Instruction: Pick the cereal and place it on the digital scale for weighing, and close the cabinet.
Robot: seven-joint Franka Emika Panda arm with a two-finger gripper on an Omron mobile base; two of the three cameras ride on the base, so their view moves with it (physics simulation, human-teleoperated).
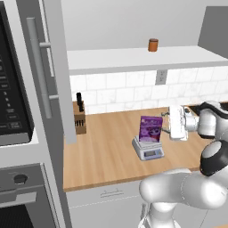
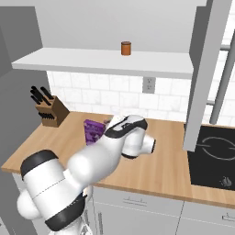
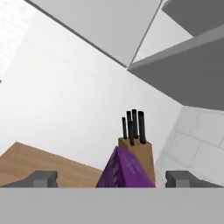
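Nearest to us in the hand view, our gripper (image 3: 111, 178) has its two fingertips spread wide, with the purple top of the cereal (image 3: 124, 173) rising between them and neither tip visibly touching it; so we read the pincer as open and holding nothing. From the left base view, the cereal (image 1: 150, 129) stands upright on the digital scale (image 1: 148, 149), which sits on the wooden counter (image 1: 107, 151) with its display facing the front edge.

We judge the box light and stiff but thin-walled, so it could dent under a hard squeeze and tip easily from so narrow a footing. If we must take it again, we would pinch it across its thin sides, near the upper half.

Further back stands the knife block (image 1: 79, 118) against the tiled wall. Above, the cabinet door (image 1: 55, 67) hangs open beside the shelf bearing the orange-brown jar (image 1: 153, 45).
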